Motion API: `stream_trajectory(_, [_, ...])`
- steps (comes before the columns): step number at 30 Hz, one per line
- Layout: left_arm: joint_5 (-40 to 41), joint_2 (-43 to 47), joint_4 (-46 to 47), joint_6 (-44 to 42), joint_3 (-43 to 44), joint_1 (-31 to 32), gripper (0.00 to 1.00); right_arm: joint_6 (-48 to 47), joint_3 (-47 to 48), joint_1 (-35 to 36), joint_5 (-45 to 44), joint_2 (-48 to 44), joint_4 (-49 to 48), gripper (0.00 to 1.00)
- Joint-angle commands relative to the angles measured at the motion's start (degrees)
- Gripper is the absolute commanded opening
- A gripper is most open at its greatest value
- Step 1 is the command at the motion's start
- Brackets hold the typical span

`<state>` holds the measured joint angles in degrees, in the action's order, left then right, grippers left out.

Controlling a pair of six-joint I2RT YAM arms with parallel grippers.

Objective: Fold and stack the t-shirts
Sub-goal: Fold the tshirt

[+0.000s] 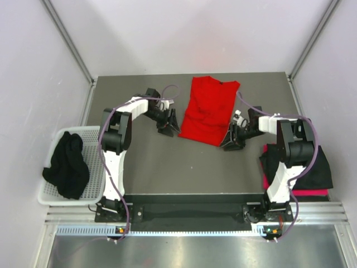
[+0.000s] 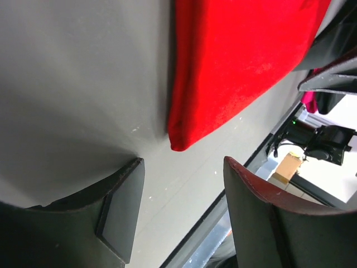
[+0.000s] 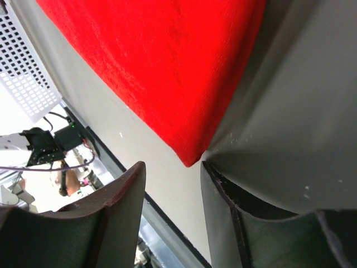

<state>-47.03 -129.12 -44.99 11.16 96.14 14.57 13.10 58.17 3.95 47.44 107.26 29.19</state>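
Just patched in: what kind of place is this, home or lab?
Probably a lab test cell: white walls on aluminium posts box in a grey table, and the left arm and right arm are bolted to a rail at its near edge. A red t-shirt lies between them.

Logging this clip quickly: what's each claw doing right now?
Left claw: open, holding nothing, by a near corner of the red t-shirt.
Right claw: open, holding nothing, by its other near corner.

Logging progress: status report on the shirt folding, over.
Left gripper, right gripper open, empty. Bright red cloth t-shirt flat, near corners at the grippers, ungrasped. Nothing blocking.
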Motion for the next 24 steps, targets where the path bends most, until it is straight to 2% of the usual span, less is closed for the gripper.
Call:
stream_trajectory(1, [-1.93,-1.48,-1.41,-0.61,-0.08,0.9,0.64,-0.01,2.12,-0.43,-0.59,1.63,-1.77,0.45])
stream_trajectory(8, [-1.49,-3.94,-2.82,-1.23,2.12,2.31,0.61,0.34,2.47,-0.43,-0.68,2.6,-2.12,0.43])
stream_trajectory(11, [-1.14,-4.73,-2.65,-1.05,2.65,2.75,0.54,0.43,2.47,-0.34,-0.68,3.3,-2.3,0.39])
stream_trajectory(13, [-0.88,-5.35,-2.82,-0.88,3.09,2.75,0.42,0.87,2.56,-0.34,-0.6,3.74,-2.73,0.35])
stream_trajectory(14, [-0.88,-5.53,-2.82,-0.96,3.44,2.75,0.39,0.96,2.65,-0.34,-0.68,3.83,-2.73,0.28])
stream_trajectory(15, [-0.79,-5.7,-2.82,-0.88,3.7,2.75,0.36,1.22,2.65,-0.34,-1.03,3.92,-2.82,0.26])
stream_trajectory(16, [-0.87,-5.88,-2.38,-0.44,3.71,2.66,0.25,1.4,2.65,-0.34,-1.47,4.27,-3.17,0.25])
stream_trajectory(18, [-0.79,-6.06,-1.86,0.35,3.62,2.66,0.19,1.66,3.0,-0.34,-1.56,4.88,-3.35,0.21])
stream_trajectory(20, [-0.79,-6.15,-1.24,0.79,3.53,2.66,0.06,1.58,3.79,-0.43,-1.56,5.41,-3.35,0.15])
stream_trajectory(21, [-0.79,-5.97,-1.06,0.88,3.44,2.66,0.04,1.23,4.05,-0.34,-1.56,5.41,-3.35,0.13])
stream_trajectory(22, [-0.79,-5.53,-0.98,0.88,3.18,2.66,0.0,1.14,4.75,-0.43,-1.56,5.41,-3.09,0.06])
stream_trajectory(24, [-0.87,-4.57,-0.27,0.97,2.74,2.57,0.0,0.0,5.46,-0.43,-1.56,5.06,-2.56,0.0])
